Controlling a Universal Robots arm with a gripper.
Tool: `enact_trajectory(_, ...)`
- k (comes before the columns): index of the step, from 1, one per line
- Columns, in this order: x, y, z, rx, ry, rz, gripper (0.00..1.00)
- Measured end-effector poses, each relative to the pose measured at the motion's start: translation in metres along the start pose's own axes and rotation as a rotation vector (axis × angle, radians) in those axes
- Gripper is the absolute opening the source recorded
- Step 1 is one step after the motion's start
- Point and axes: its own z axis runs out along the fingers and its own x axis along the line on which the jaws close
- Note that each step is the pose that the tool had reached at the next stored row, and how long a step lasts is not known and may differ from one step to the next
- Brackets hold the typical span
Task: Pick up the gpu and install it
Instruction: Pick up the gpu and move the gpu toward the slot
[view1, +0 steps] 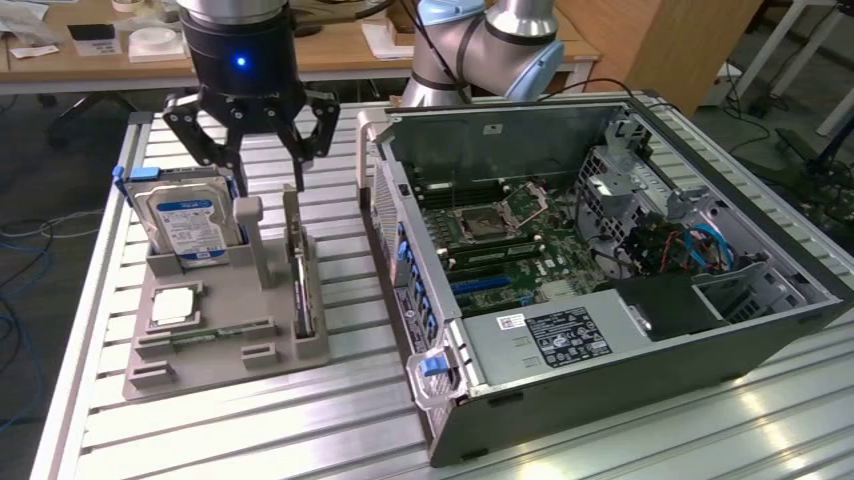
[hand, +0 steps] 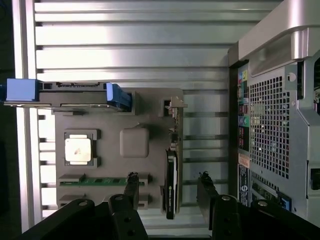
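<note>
The gpu (view1: 303, 292) stands on its edge in a slot of the grey holder (view1: 224, 368) on the slatted table. It is a thin dark card (hand: 171, 172) with a pale bracket (hand: 175, 107) at one end. My gripper (view1: 263, 187) hangs open about halfway along the holder, a little above the card's top. In the wrist view the two dark fingers (hand: 132, 186) stand on either side of the card without touching it, with the gripper (hand: 168, 189) centred over the card.
The holder (hand: 110, 120) also carries a silver hard drive (view1: 187, 225) with blue tabs (hand: 65, 92), a square processor (hand: 79, 148) and a green memory stick (hand: 95, 181). The open computer case (view1: 601, 250) lies close beside the holder, its rear panel (hand: 272, 125) near the fingers.
</note>
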Motion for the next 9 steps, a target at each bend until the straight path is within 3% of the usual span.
enact_trajectory(9, 0.0000, -0.0003, 0.0062, 0.0000, 0.0001, 0.000, 0.59)
